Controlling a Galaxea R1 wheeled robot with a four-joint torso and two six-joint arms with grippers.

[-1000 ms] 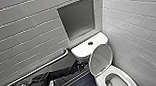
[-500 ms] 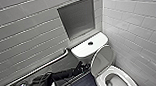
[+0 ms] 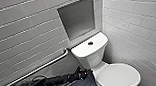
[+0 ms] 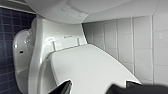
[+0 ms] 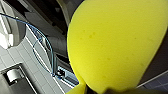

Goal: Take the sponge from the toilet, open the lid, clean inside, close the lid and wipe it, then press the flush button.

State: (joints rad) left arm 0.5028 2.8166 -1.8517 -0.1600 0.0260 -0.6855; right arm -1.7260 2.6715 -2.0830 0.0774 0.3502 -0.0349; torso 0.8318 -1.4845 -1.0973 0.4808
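Looming yellow, the sponge point(image 5: 115, 45) is gripped by the right gripper point(image 5: 105, 90); the left gripper point(image 4: 96, 88) is held with fingers point(image 4: 62, 88) spread apart near the edge of the closed lid point(image 4: 87, 67) of the toilet point(image 3: 89, 49).

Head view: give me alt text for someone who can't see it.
A white toilet with its lid closed stands in a tiled corner, a round flush button on its tank. A flat grey panel sits above the tank, a grab bar runs along the wall, and the robot's dark left arm reaches toward the toilet's side.
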